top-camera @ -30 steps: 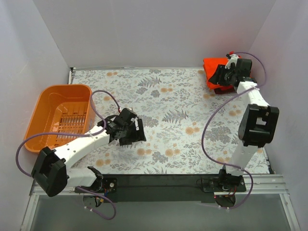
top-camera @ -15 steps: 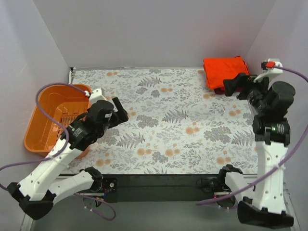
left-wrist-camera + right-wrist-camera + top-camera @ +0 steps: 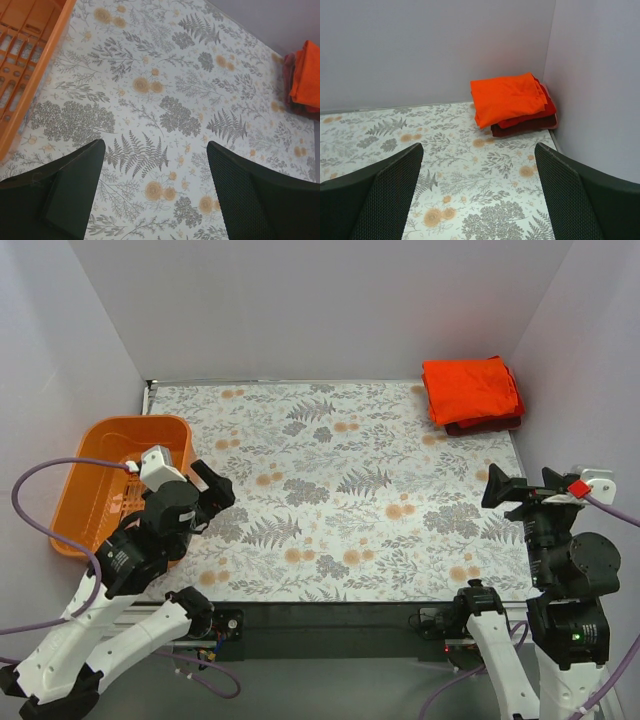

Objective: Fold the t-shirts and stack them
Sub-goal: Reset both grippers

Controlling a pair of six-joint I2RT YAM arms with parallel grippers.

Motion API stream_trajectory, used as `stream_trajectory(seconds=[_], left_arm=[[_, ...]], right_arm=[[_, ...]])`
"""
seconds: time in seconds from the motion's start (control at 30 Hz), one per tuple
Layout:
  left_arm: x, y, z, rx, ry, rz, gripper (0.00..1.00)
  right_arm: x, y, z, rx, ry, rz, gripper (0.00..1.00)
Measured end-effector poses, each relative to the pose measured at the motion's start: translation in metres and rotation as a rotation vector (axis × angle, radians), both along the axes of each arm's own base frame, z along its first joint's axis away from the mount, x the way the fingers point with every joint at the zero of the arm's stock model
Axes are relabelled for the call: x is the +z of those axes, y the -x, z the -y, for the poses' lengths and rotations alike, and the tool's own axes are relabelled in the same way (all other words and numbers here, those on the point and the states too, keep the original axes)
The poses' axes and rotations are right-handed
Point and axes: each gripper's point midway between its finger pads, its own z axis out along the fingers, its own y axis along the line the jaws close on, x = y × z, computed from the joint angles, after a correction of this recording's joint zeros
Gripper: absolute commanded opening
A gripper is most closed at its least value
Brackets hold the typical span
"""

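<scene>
T-shirts point(image 3: 472, 392) lie folded in one stack at the far right corner of the bench point(image 3: 340, 470), well apart from both arms.

At the far left, an orange plastic basket point(image 3: 140, 421) sits along the bench's left edge, its slatted floor showing. Just beside its near right corner, the left end effector point(image 3: 210, 488) hangs above the bench. Its fingers are spread wide and hold nothing. In the left wrist view, only patterned bench shows between the two dark fingers point(image 3: 75, 190).

The bench surface is printed with grey ferns and orange flowers.

Further right, the right end effector point(image 3: 520, 490) is held up near the bench's right edge and points toward the far corner. Its fingers are likewise spread wide and hold nothing. In the right wrist view, the stack sits beyond the gap between them, close to the right wall. The orange-red shirt point(image 3: 507, 97) is on top. The deeper red shirt point(image 3: 545, 109) lies under it, showing along the near and right edges.
</scene>
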Motion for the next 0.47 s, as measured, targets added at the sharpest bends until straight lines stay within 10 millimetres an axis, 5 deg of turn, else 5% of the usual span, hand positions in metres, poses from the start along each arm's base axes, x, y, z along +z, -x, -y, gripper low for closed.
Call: stream_trajectory(seconds=[0.17,0.47], left_arm=[[-0.023,0.002,-0.001,0.016,-0.011,-0.053,0.82],[-0.031,0.002,0.002,0.021,0.003,-0.073,0.82]], right_arm=[[-0.006,-0.001,-0.001,0.009,0.032,-0.004,0.98],[-0.025,-0.010,-0.007,0.040,0.082,-0.038,0.98]])
